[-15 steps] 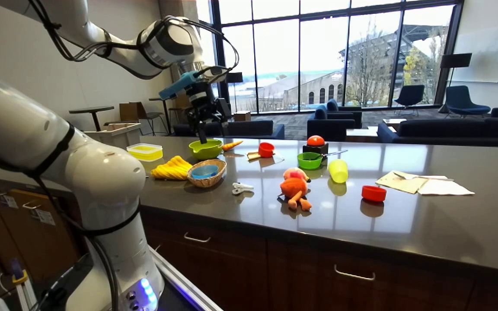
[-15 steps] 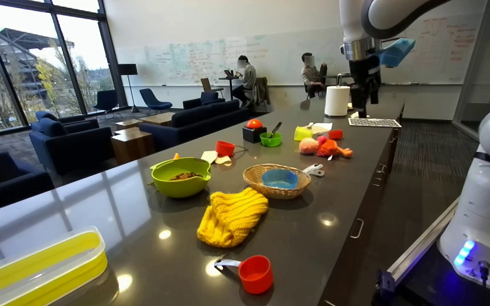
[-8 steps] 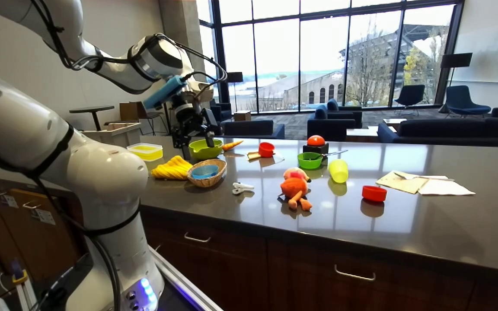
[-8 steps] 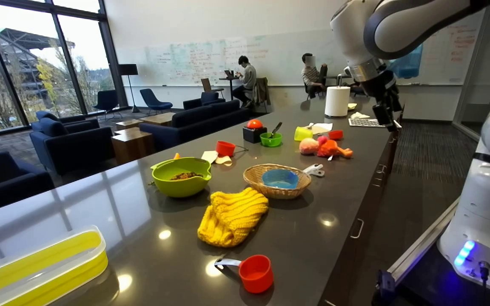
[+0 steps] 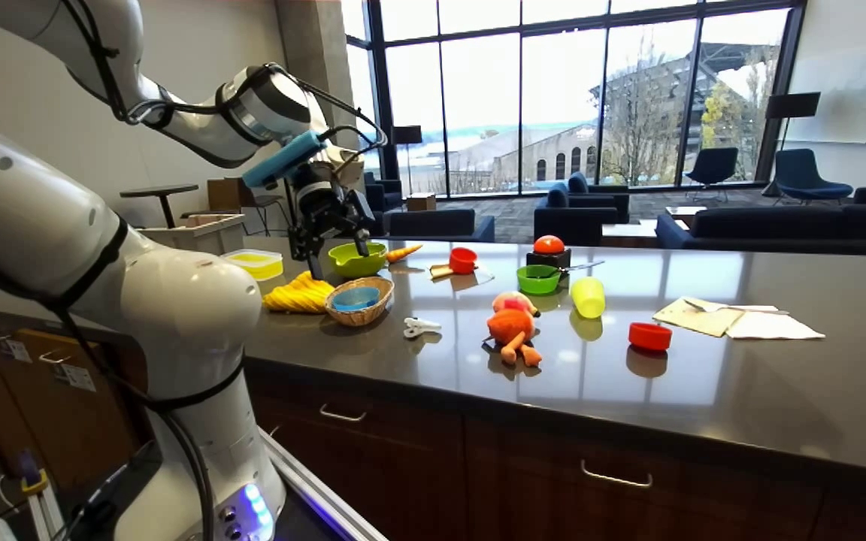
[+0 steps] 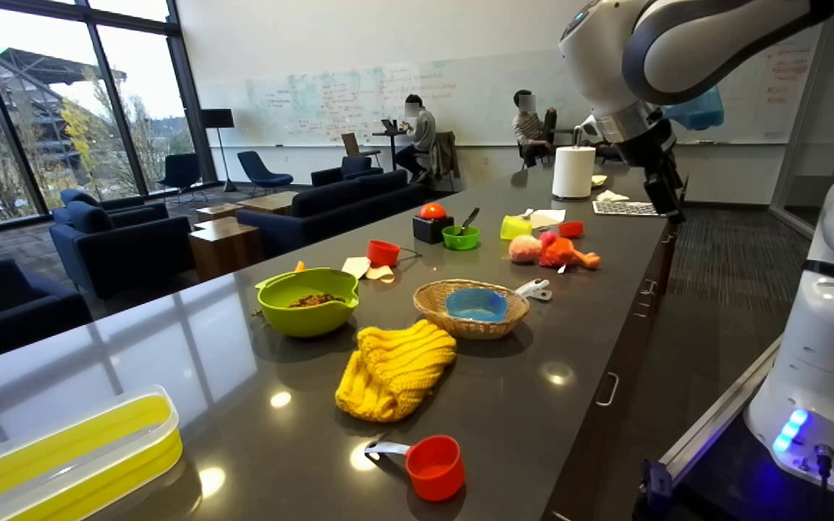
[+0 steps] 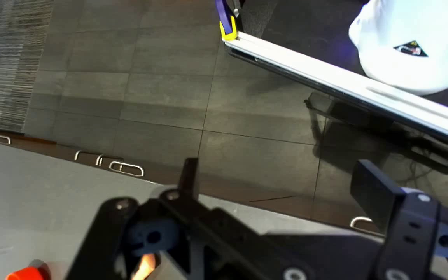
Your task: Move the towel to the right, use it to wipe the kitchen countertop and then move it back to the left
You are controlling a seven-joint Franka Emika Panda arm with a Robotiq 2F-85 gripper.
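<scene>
Grey and glossy, the surface (image 6: 515, 405) is stretching beneath the yellow towel (image 6: 397, 373), which is lying bunched beside the wicker basket (image 6: 476, 332), probably awaiting use; above the edge, empty jaws are hanging wide apart, presumably for grasping.
</scene>
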